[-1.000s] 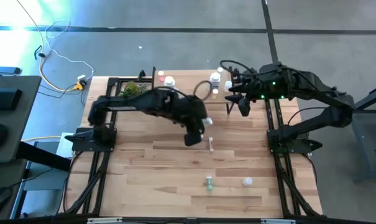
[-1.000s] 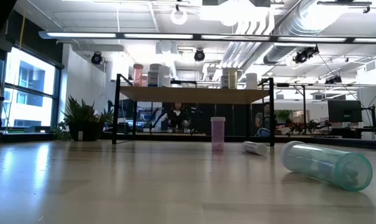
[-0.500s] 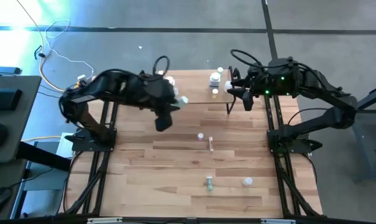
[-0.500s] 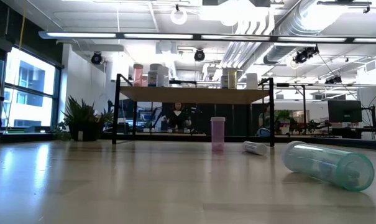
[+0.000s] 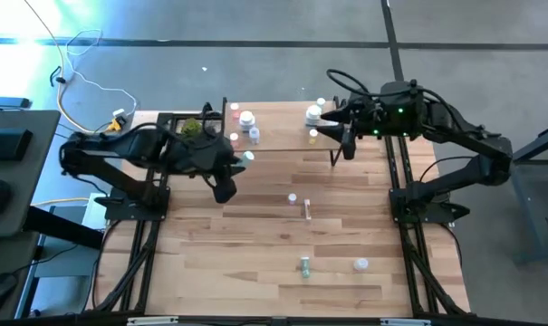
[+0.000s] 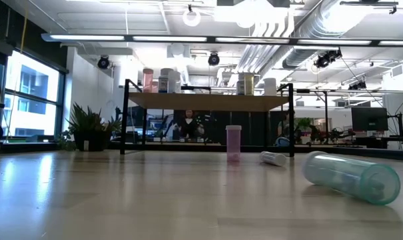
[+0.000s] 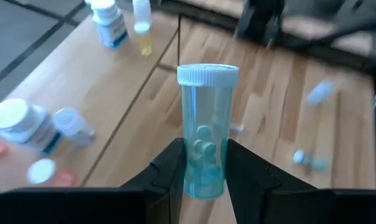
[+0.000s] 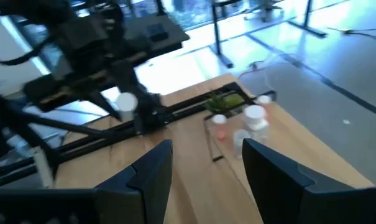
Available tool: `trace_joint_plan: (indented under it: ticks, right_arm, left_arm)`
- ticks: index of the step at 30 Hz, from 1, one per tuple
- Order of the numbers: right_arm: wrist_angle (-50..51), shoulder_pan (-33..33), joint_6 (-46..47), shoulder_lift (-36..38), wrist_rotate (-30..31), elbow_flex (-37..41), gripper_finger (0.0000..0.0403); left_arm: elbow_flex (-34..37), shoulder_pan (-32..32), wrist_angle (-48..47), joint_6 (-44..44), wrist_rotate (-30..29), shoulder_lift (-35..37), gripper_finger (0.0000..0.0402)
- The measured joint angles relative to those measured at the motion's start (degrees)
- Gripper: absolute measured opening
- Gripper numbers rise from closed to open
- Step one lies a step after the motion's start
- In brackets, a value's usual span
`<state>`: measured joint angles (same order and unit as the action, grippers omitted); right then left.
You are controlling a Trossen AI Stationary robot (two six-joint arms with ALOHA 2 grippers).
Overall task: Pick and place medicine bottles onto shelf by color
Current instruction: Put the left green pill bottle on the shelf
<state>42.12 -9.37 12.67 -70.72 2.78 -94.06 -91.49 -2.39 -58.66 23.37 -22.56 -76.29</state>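
My left gripper hangs over the table's left middle, shut on a clear teal medicine bottle that has a white cap and pills inside. My right gripper is open and empty above the right end of the shelf. The shelf stands on thin black legs at the far edge and bears several bottles. On the table a pink bottle stands upright, and a small vial and a green bottle lie on their sides. My left gripper pinches the lower part of the teal bottle's body between its two fingers, one on each side. The capped end sticks out past the fingertips. The bottle is lifted clear of the table.
A small green plant sits at the shelf's left end. A white bottle lies near the front right of the table. Black arm frames run along both table sides. Bare wood lies between the shelf and the loose bottles.
My left gripper has carried the teal bottle from the table's middle toward the left edge and a little toward the shelf, staying shut on it. My right gripper has tipped upward slightly over the shelf's right end.
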Motion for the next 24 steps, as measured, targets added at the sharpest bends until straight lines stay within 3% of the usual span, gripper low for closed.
trace_joint_plan:
  ticks: [6, 11, 19, 24]
  right_arm:
    - [-2.0, 0.0, -1.6, -2.8, -3.3, 0.0, 0.0187]
    - [-4.7, 0.0, -1.8, -5.4, -3.3, 0.0, 0.0206]
    - [-11.6, 0.4, -5.6, -8.8, -14.6, 0.0, 0.0227]
    - [-13.9, 2.3, -11.6, -11.7, -16.8, 0.0, 0.0227]
  left_arm:
    - [17.2, 0.0, 23.4, -0.5, 1.4, 7.9, 0.0087]
    - [25.6, 0.0, 36.7, -3.2, 3.1, 9.8, 0.0087]
    - [31.2, 0.0, 48.4, -5.8, 3.2, 9.3, 0.0087]
    - [31.8, -0.3, 52.9, -8.2, 4.5, 8.2, 0.0087]
